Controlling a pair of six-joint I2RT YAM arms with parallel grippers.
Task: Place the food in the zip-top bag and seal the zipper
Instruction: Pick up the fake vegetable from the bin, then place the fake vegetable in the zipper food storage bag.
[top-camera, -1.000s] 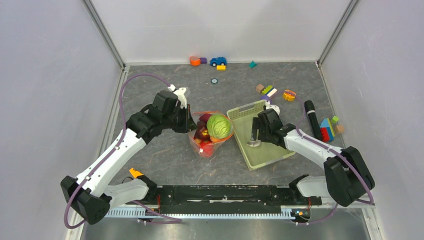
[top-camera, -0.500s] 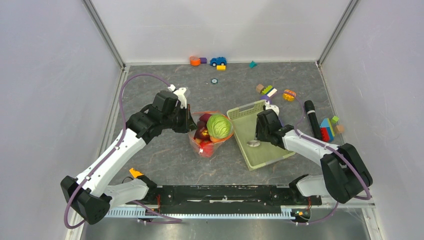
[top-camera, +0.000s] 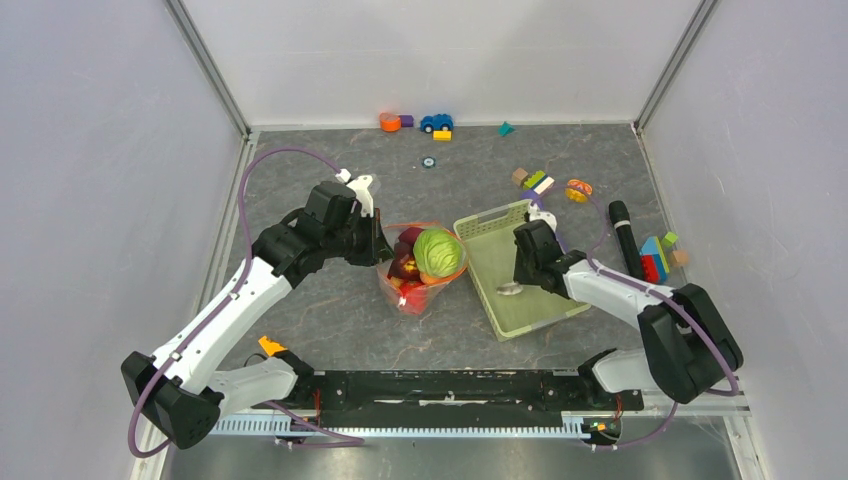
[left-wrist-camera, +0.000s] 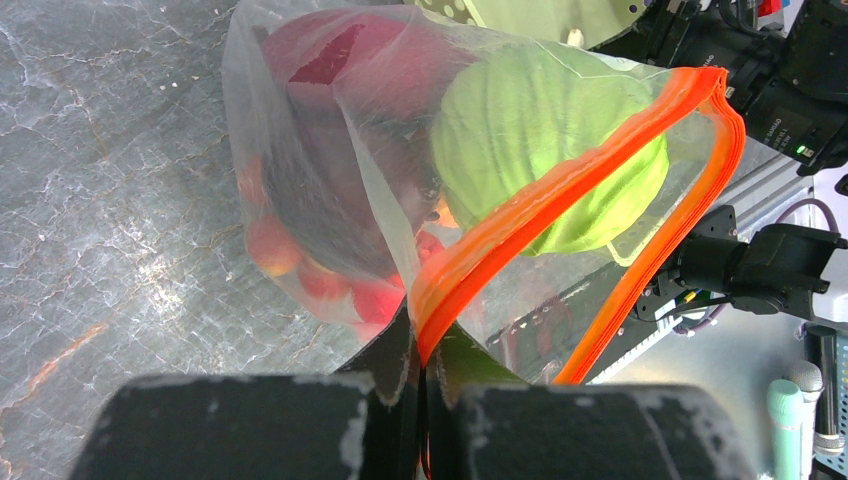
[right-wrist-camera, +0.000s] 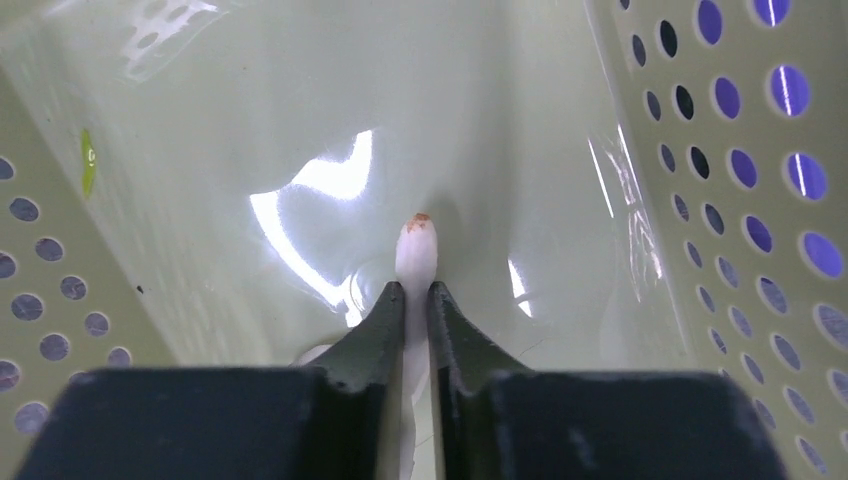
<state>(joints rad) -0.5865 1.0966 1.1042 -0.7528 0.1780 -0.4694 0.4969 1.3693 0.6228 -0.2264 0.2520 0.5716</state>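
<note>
Entering basket (top-camera: 535, 308), right claw (right-wrist-camera: 415, 292) seemingly pinches white piece (right-wrist-camera: 417, 245).

I see a dark grey marbled worktop (top-camera: 330, 320) boxed in on three sides by plain pale walls (top-camera: 440, 50), with metal posts (top-camera: 207, 68) in the back corners, all evenly lit

Left arm (top-camera: 225, 312), right arm (top-camera: 612, 290): white links, black joints. Purple cable (top-camera: 293, 150) loops off each. Pincer fingers (right-wrist-camera: 382, 328) dark; blocks behind them black, edges scuffed grey.
</note>
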